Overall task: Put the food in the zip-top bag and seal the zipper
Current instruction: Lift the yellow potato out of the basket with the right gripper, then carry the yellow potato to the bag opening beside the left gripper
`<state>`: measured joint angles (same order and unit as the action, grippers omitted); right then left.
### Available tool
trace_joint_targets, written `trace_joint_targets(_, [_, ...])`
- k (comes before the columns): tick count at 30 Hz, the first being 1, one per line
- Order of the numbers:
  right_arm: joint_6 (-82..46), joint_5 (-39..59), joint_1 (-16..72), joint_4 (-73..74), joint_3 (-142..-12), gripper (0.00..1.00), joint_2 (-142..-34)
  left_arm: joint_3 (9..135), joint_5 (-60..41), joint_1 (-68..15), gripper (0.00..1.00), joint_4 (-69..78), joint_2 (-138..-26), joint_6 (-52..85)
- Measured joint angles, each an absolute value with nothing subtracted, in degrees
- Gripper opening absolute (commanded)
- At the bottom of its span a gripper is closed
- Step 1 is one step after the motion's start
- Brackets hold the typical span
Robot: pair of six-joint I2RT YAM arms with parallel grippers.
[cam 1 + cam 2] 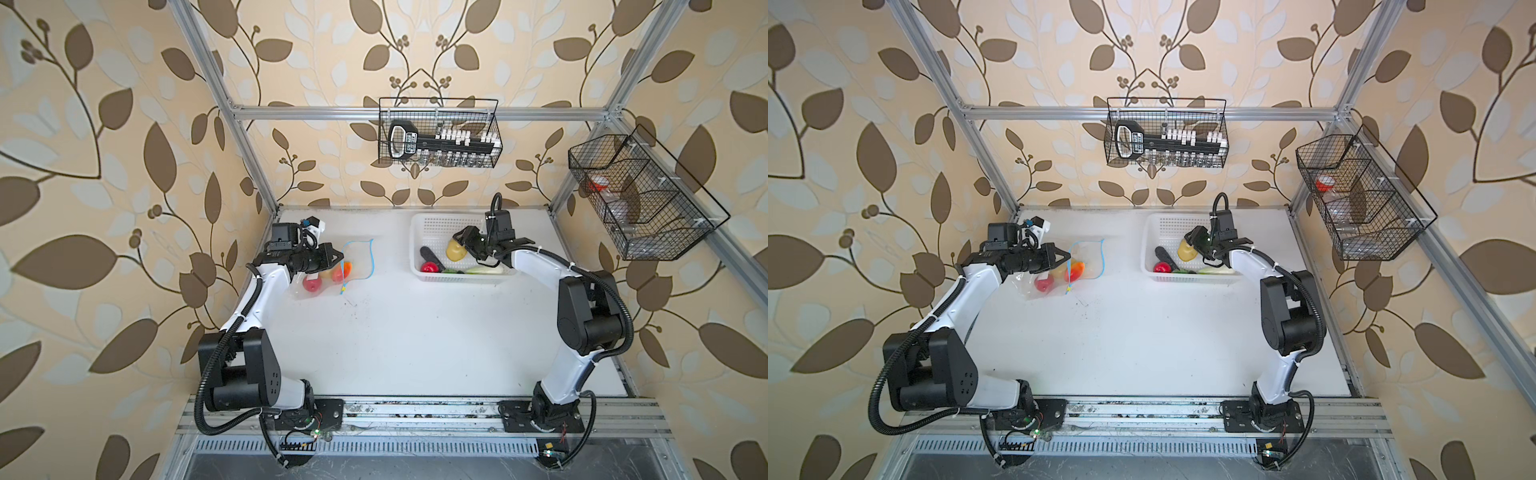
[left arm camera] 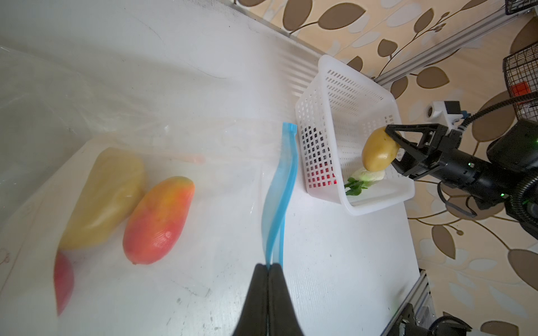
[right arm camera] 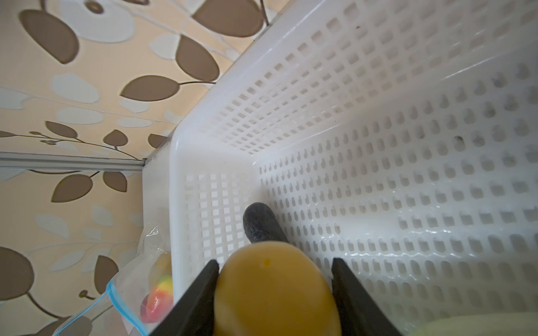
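White tabletop point(image 1: 395, 332) inside an aluminium frame; the walls carry brown-leaf wallpaper.

Left of frame, both top views: the zip-top bag point(image 1: 357, 253) rests on the table with its mouth held up and gaping. The zipper point(image 1: 371, 257) curves in an open loop, and a yellow tab point(image 1: 341, 287) sits at its lower end. The left gripper point(image 2: 269, 265) has its jaws pressed together on the blue zipper strip, as the left wrist view shows clearly.

Contents of the bag: bagged tomato point(image 1: 311, 284), bagged potato point(image 2: 104, 197) and red-yellow fruit point(image 2: 158, 221), lying side by side and touching.

Right of centre: the white perforated basket point(image 1: 428, 226) stands near the back edge of the table, well apart from the bag. The right gripper point(image 3: 275, 267) is over the basket interior, its jaws part-spread and clamped on the held potato point(image 1: 455, 250), one finger on each side.

Along the lower side of the basket lie the eggplant point(image 1: 430, 255), the basket tomato point(image 1: 429, 267) and the white radish point(image 1: 484, 270) with green leaves.
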<state>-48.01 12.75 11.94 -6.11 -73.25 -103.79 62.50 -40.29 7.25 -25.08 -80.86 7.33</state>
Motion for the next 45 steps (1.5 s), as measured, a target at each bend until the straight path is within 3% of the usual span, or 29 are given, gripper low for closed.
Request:
trace_joint_targets(15, [-48.88, 10.94, 18.09, -2.92, -72.75, 0.33, -97.12, 62.48, -40.32, 7.99, 0.00, -24.93, -80.68, 7.38])
trace_joint_targets(45, [-50.98, 7.05, 30.81, 5.89, -72.75, 0.32, -95.42, 61.56, -40.32, 7.99, 0.00, -24.14, -80.25, 7.38])
